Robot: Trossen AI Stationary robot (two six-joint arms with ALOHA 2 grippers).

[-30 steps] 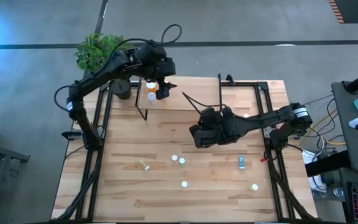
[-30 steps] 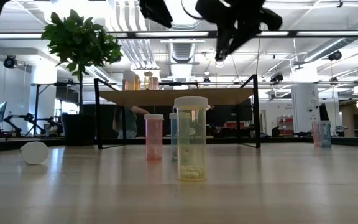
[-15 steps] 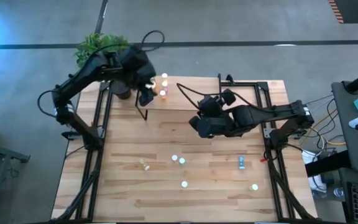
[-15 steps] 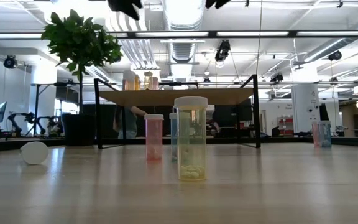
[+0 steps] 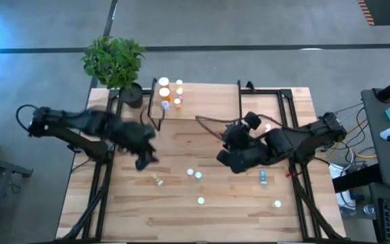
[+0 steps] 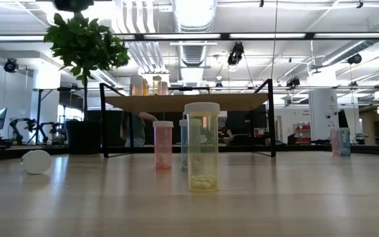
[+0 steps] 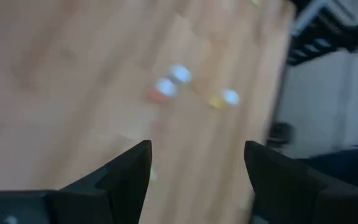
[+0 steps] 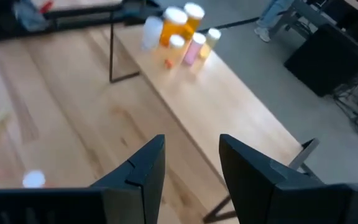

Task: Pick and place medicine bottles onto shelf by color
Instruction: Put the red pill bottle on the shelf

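High view: left gripper point(image 5: 144, 161) gone from the shelf point(image 5: 202, 102) to the counter's point(image 5: 181, 210) left middle; right gripper point(image 5: 234, 163) raised higher. Medicine bottles point(image 5: 170, 93) clustered on shelf's far left.

Wrist views: both pairs of fingers parted, empty.

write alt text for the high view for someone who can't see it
Overhead view: the left gripper and right gripper both hang empty over a wooden table scattered with small medicine bottles. More bottles stand on the shelf at the far edge.
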